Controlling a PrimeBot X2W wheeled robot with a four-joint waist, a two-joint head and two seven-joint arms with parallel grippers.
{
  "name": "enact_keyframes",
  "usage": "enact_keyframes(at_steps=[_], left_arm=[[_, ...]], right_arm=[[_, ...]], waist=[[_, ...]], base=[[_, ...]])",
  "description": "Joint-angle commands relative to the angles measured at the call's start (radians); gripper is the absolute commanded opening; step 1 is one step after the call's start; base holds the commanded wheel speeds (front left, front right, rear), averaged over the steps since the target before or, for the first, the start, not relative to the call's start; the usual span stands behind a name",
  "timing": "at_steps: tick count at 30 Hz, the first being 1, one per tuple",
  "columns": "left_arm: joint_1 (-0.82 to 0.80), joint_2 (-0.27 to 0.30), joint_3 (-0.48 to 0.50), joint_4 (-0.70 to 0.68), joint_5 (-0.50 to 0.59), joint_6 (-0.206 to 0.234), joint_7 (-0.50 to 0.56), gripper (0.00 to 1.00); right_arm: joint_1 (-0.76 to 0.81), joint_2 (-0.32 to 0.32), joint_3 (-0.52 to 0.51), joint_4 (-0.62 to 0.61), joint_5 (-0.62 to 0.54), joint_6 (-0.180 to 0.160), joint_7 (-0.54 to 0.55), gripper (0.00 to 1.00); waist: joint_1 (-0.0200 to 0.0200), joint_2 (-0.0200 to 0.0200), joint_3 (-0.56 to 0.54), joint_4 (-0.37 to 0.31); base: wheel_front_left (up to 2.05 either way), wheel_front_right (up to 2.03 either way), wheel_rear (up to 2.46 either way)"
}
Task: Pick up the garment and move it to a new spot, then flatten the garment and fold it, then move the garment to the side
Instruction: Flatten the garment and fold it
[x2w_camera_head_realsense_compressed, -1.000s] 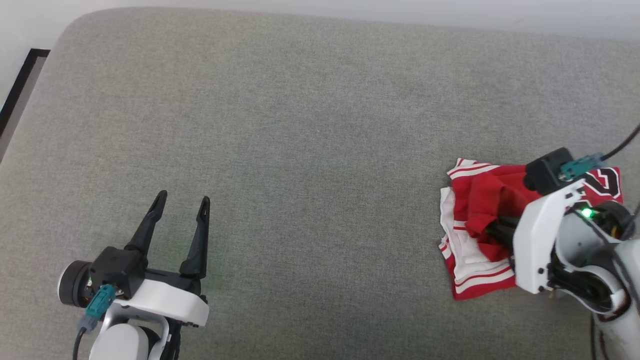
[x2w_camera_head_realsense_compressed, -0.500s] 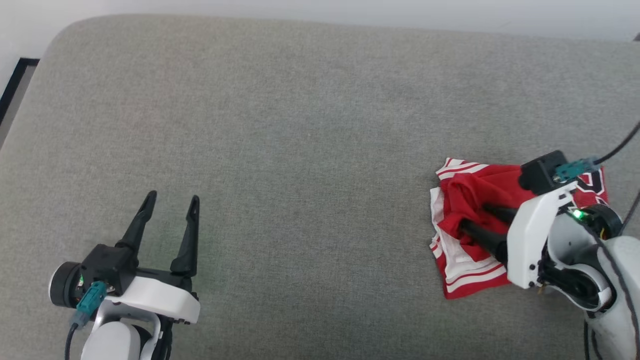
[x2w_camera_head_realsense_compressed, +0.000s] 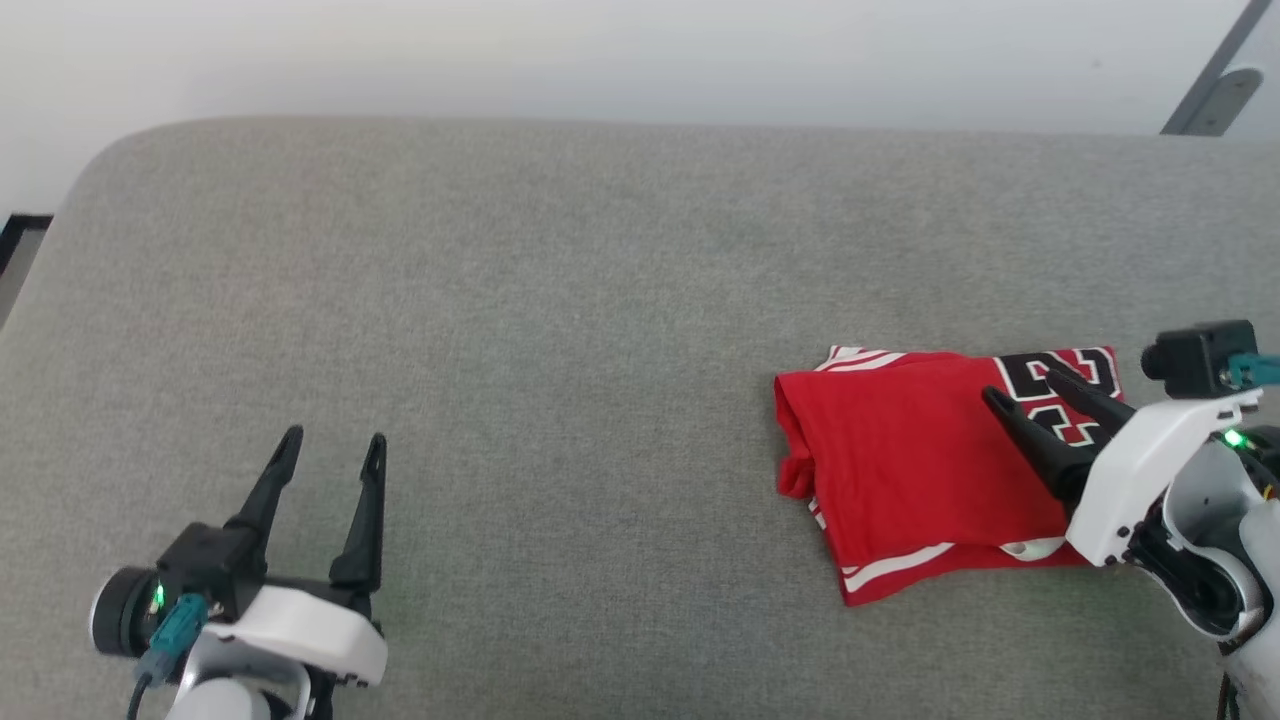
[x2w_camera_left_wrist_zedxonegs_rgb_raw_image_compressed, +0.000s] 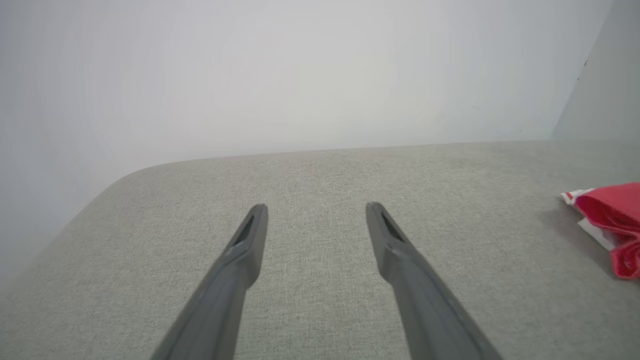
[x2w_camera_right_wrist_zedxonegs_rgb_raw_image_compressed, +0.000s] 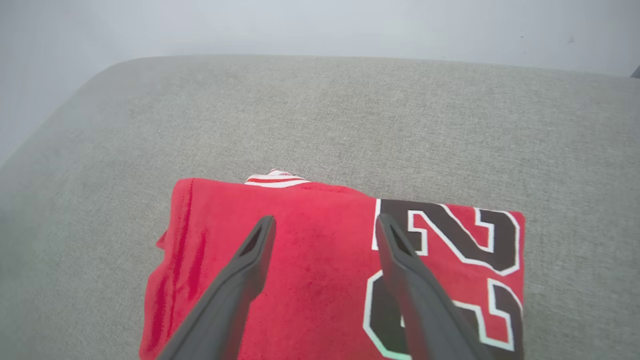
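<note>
1. Grey padded surface (x2w_camera_head_realsense_compressed: 560, 300), pale wall behind.
2. Folded red garment (x2w_camera_head_realsense_compressed: 900, 460) lies at the right.
3. Over it, right gripper (x2w_camera_head_realsense_compressed: 1020, 385), jaws wide, holding nothing.
4. Near left, left gripper (x2w_camera_head_realsense_compressed: 335, 435) spread wide, empty.

A plain indoor room, its kind uncertain: a grey fabric-covered worktop (x2w_camera_head_realsense_compressed: 560, 280) with a rounded corner stands against a bare white wall (x2w_camera_head_realsense_compressed: 600, 50).
</note>
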Motion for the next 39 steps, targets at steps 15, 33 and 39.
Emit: enact_keyframes(at_steps=[15,33,39], left_arm=[[0.118,-0.005,0.061,-0.007,-0.046,0.003,-0.005,1.00],[0.288,-0.069,0.122,-0.116,-0.010,0.003,-0.005,1.00],[0.282,-0.077,0.122,-0.125,-0.003,0.003,-0.005,1.00]], right_arm=[[0.088,0.016,-0.024,0.104,0.007,0.000,-0.495,1.00],[0.434,0.163,-0.322,-0.193,-0.256,0.000,-0.529,1.00],[0.469,0.173,-0.356,-0.237,-0.267,0.000,-0.522,1.00]], waist=[[0.0000,0.0000,-0.117,-0.063],[0.0000,0.0000,-0.135,-0.030],[0.0000,0.0000,-0.124,-0.025]], base=[[0.00,0.00,0.00],[0.00,0.00,0.00],[0.00,0.00,0.00]])
